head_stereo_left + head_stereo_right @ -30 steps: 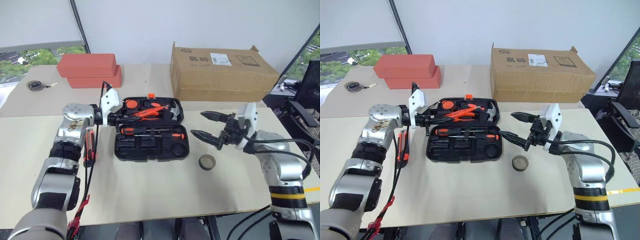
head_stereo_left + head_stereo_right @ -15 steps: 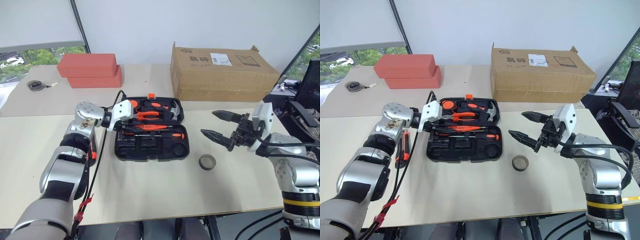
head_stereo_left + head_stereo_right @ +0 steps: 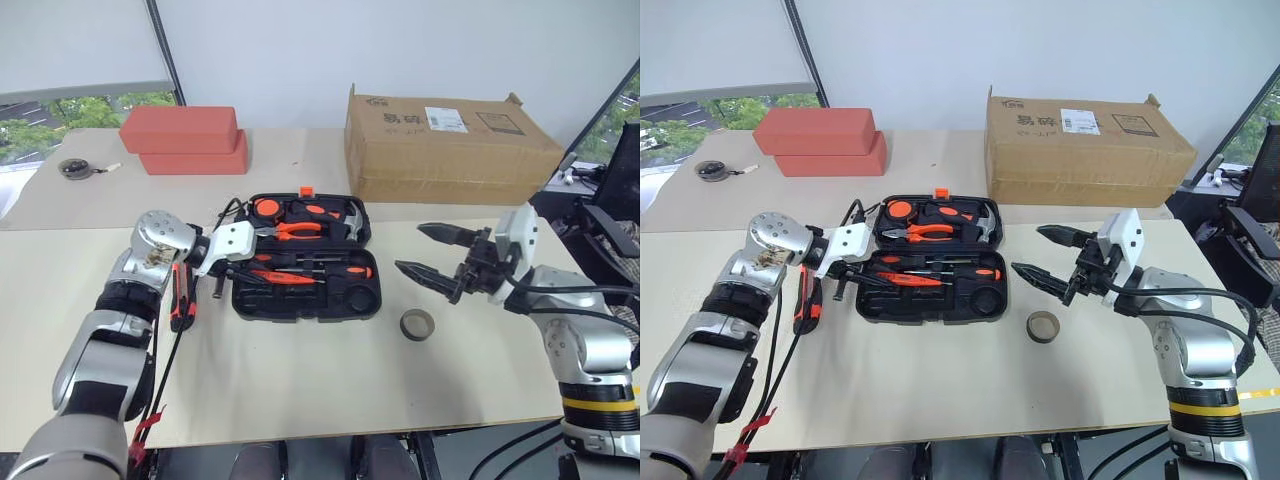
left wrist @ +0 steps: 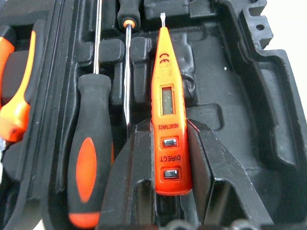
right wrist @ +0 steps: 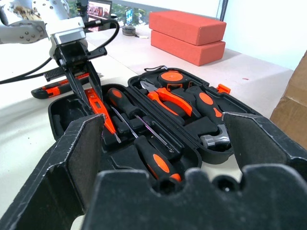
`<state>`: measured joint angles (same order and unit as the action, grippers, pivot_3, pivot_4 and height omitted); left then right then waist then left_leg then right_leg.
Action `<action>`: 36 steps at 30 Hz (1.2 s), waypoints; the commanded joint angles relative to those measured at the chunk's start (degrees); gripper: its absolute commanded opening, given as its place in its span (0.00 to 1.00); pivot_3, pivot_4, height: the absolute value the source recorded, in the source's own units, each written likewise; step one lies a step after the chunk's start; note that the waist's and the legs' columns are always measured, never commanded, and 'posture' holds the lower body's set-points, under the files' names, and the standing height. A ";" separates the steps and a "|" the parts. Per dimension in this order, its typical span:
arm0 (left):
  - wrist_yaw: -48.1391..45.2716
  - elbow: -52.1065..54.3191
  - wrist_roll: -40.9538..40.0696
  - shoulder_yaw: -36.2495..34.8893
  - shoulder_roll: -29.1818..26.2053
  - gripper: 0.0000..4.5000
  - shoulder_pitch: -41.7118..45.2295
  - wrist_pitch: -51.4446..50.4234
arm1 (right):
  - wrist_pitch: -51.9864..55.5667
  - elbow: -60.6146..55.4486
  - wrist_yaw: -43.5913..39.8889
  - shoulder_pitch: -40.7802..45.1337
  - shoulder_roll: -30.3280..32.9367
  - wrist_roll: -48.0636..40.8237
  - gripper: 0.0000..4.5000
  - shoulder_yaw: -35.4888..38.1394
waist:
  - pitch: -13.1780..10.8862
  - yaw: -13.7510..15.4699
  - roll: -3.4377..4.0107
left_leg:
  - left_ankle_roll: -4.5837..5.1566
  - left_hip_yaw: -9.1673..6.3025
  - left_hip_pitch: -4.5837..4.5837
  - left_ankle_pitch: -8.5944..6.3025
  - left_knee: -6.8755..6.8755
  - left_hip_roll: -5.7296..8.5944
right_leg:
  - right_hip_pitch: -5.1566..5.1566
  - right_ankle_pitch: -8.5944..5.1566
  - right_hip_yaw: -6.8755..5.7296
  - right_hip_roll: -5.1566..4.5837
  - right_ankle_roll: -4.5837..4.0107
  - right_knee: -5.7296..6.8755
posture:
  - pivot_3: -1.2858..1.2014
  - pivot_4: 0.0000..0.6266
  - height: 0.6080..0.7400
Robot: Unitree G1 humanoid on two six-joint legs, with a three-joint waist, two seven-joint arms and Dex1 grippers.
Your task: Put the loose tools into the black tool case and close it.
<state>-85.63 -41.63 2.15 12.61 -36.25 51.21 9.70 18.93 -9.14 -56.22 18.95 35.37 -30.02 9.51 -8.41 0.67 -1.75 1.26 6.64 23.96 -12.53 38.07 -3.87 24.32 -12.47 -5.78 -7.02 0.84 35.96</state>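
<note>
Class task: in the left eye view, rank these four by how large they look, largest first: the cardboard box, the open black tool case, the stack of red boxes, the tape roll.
1. cardboard box
2. black tool case
3. red boxes, farther back, so their true size is unsure
4. tape roll

Black tool case (image 3: 305, 300) with an orange latch (image 3: 307, 190); slim orange screwdriver (image 4: 170, 124) with grey buttons and dark lettering; black-and-orange handled screwdriver (image 4: 91, 163); orange-and-black utility knife (image 3: 181, 295); brownish tape roll (image 3: 416, 323); two red boxes (image 3: 185, 140); plain brown cardboard box (image 3: 450, 150) with a white label
</note>
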 commanded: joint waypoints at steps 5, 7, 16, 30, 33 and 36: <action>2.32 5.01 0.84 0.10 -2.15 0.11 -2.14 -2.63 | -2.09 -0.79 -0.49 0.49 0.17 -0.21 1.00 0.17 | 0.00 -0.04 0.00 | 0.00 -0.01 0.00 0.00 0.01 0.00 | 0.00 0.00 0.00 0.00 0.00 0.04 | 0.52 0.24 0.80; 2.56 6.03 0.84 0.04 -2.63 0.11 -2.81 -3.33 | -2.38 -0.56 -0.63 0.45 0.15 -0.14 1.00 0.13 | 0.00 -0.05 0.00 | 0.00 0.00 0.00 0.00 0.01 0.00 | 0.00 0.00 0.00 0.00 0.00 0.05 | 0.52 0.24 0.80; 4.05 8.63 1.08 0.34 -3.43 0.11 -4.37 -5.08 | -3.51 0.55 -1.06 1.09 -0.17 0.09 1.00 -0.42 | 0.00 -0.06 0.01 | 0.00 -0.01 -0.01 0.00 0.15 -0.02 | -0.02 0.00 0.00 0.00 0.00 0.11 | 0.52 0.24 0.80; 5.45 10.78 -0.75 -1.87 -4.32 0.95 -2.99 -5.63 | -3.96 0.93 -0.90 1.72 -0.33 -0.11 1.00 -1.24 | 0.01 -0.05 0.01 | 0.01 0.00 0.00 -0.01 0.21 -0.02 | -0.03 0.01 0.00 0.00 0.00 0.13 | 0.52 0.24 0.80; 3.84 14.99 -5.64 -4.71 -4.82 0.95 -2.85 -9.50 | -3.93 1.06 -0.99 1.87 -0.33 -0.07 1.00 -1.38 | 0.01 -0.07 0.01 | 0.02 0.00 0.00 -0.01 0.21 -0.02 | -0.03 0.01 0.01 0.00 -0.01 0.13 | 0.52 0.24 0.80; 4.28 19.87 -11.58 -8.47 -4.27 0.95 -3.01 -16.32 | -3.81 1.32 -1.12 2.31 -0.35 -0.03 1.00 -1.64 | 0.01 -0.02 0.01 | 0.02 -0.01 0.01 -0.01 0.22 -0.02 | -0.04 0.01 0.01 0.00 0.00 0.13 | 0.52 0.24 0.80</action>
<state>-81.81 -25.49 -5.32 7.26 -40.34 46.98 -2.97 16.50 -7.18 -57.26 19.65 34.99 -29.89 7.29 -8.40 0.65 -1.73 1.29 6.62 23.97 -12.54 38.30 -3.89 24.27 -12.46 -5.77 -7.02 0.84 36.09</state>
